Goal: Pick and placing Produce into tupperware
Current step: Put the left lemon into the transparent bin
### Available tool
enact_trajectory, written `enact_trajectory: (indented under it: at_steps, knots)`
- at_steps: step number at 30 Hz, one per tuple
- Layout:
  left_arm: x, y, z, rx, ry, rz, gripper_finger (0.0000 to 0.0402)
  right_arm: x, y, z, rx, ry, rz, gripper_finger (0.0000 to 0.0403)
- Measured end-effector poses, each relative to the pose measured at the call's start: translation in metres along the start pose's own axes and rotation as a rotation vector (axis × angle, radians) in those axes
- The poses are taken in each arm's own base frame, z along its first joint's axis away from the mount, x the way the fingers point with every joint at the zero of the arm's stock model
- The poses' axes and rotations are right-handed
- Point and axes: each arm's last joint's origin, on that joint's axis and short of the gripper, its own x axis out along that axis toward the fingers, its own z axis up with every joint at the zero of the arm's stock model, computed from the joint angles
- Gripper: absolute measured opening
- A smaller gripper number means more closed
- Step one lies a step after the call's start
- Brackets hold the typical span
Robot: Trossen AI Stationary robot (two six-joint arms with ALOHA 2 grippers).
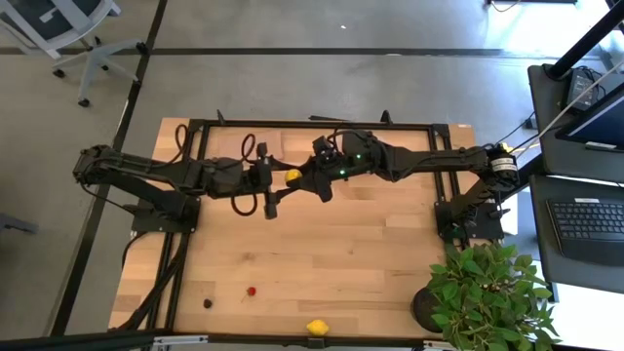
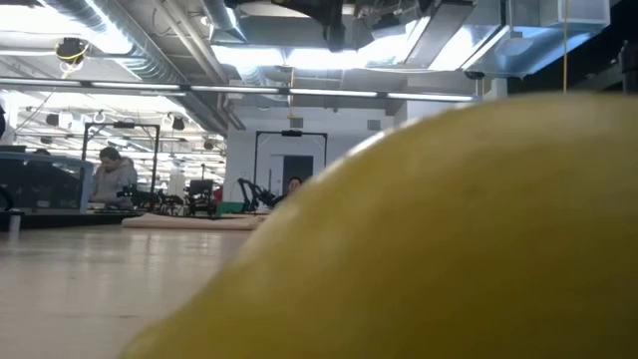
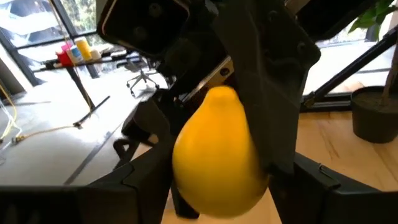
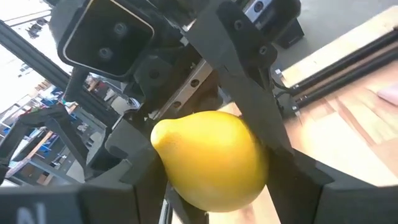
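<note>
A yellow lemon (image 1: 292, 175) hangs high above the middle of the table, between my two grippers, which meet there nose to nose. My right gripper (image 1: 304, 179) reaches it level from the table's right and is shut on it. My left gripper (image 1: 277, 181) comes level from the left and surrounds the same lemon (image 3: 214, 155); I cannot tell whether it touches it. A second lemon (image 1: 317, 327) lies at the near edge and fills the low view (image 2: 429, 229). A red piece (image 1: 252, 291) and a dark piece (image 1: 208, 303) lie near left. The tupperware is out of view. My right gripper pinches the lemon's two flanks (image 4: 258, 168) between its two fingers (image 3: 267, 106), coming level from the table's right. The lemon is lifted clear of the table, its narrow end tipped upward.
A potted plant (image 1: 487, 292) stands at the table's near right corner. Bare wood (image 1: 351, 253) stretches between the arms and the near edge. A black frame (image 1: 312, 124) runs along the far side.
</note>
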Motion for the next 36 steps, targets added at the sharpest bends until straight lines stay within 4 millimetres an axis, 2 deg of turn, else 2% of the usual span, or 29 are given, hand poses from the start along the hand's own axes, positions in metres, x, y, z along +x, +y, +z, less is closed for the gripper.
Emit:
enact_trajectory:
  at_steps: [8, 13, 17, 22, 25, 30, 36]
  knots:
    - [-0.002, -0.002, -0.026, -0.012, 0.239, -0.008, 0.0231, -0.008, -0.014, -0.002, 0.016, 0.099, -0.105, 0.0226]
    - [-0.007, -0.001, -0.040, -0.103, 0.396, 0.016, 0.0233, -0.018, -0.045, -0.009, 0.042, 0.215, -0.317, 0.0226]
    - [-0.011, 0.000, -0.048, -0.183, 0.485, 0.048, 0.0233, -0.037, -0.074, -0.008, 0.051, 0.290, -0.559, 0.0226]
    - [-0.012, -0.001, -0.050, -0.239, 0.512, 0.035, 0.0234, -0.071, -0.109, -0.008, 0.077, 0.394, -0.909, 0.0226]
    - [-0.012, -0.002, -0.050, -0.246, 0.515, 0.013, 0.0234, -0.088, -0.124, -0.006, 0.110, 0.426, -1.055, 0.0226]
    - [-0.012, -0.002, -0.050, -0.248, 0.514, 0.011, 0.0234, -0.109, -0.148, -0.013, 0.193, 0.450, -1.159, 0.0226]
    - [-0.012, -0.002, -0.050, -0.248, 0.513, 0.010, 0.0234, -0.123, -0.170, -0.033, 0.267, 0.485, -1.224, 0.0226]
